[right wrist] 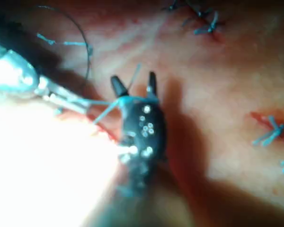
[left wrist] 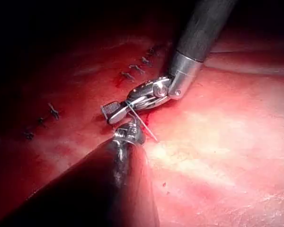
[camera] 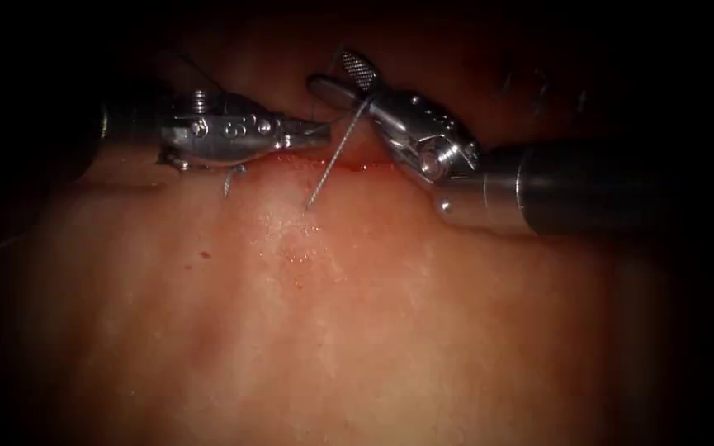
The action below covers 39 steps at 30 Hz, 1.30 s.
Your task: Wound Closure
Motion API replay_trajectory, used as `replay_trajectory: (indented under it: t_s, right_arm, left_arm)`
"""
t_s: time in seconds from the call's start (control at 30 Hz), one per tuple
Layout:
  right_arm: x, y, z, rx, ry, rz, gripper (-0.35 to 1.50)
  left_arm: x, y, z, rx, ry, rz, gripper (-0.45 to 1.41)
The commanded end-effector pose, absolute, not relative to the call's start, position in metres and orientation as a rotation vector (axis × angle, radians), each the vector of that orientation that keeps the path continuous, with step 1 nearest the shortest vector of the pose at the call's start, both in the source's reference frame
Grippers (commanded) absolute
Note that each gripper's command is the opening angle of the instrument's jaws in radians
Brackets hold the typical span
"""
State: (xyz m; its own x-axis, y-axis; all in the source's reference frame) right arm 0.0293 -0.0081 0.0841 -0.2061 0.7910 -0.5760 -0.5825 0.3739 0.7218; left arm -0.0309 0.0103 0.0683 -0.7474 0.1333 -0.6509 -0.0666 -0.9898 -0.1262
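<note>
The right tool (camera: 348, 78), jaws spread, carries the thread (camera: 336, 157) at their base; it runs down into tissue (camera: 357, 330) just below the cut (camera: 357, 168). The left tool (camera: 311, 130) is closed on the thread. Unclamped, the thread loop could slip.

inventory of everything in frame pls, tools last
tissue: one, pink-red, under everything.
cut: one, red line, between the tools.
red fluid: thin streak, along the cut.
thread: one strand, pale, from the tissue up across the right tool's jaws.
stitches: several, dark, on the tissue beyond the tools.
thin arc: one, dark; needle or thread, cannot tell.
left tool: silver, jaws shut on the thread.
right tool: silver, jaws open, gripping nothing.
</note>
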Motion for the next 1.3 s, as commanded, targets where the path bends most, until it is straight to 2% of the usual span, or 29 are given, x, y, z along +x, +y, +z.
replay_trajectory:
  t_s: [0.03,0.3,0.43,0.5,0.6,0.87,1.17,1.3]
  right_arm:
    - [0.0303,-0.0075,0.0846,0.218,1.26,1.265,0.78]
    - [0.0314,-0.0069,0.0849,0.219,1.277,1.264,0.76]
    - [0.032,-0.0068,0.0849,0.219,1.287,1.265,0.68]
    - [0.0321,-0.0068,0.0849,0.218,1.287,1.265,0.49]
    - [0.0321,-0.0068,0.0848,0.24,1.3,1.25,-0.35]
    - [0.0321,-0.0078,0.0822,0.14,1.279,1.183,-0.35]
    - [0.0352,-0.0116,0.0784,0.001,1.237,1.075,-0.35]
    - [0.0353,-0.0129,0.0776,-0.065,1.21,1.037,-0.35]
  left_arm:
    - [-0.0314,0.0108,0.0688,-1.07,-0.14,2.837,-0.45]
    - [-0.0311,0.0111,0.0688,-1.074,-0.143,2.838,-0.45]
    - [-0.031,0.0111,0.0689,-1.072,-0.14,2.839,-0.45]
    - [-0.0309,0.0111,0.0689,-1.072,-0.14,2.84,-0.45]
    - [-0.0309,0.0111,0.0689,-1.073,-0.14,2.84,-0.45]
    - [-0.0296,0.012,0.0695,-1.055,-0.136,2.832,-0.45]
    - [-0.0264,0.017,0.072,-0.999,-0.149,2.772,-0.45]
    - [-0.0249,0.0194,0.0737,-0.968,-0.139,2.749,-0.45]
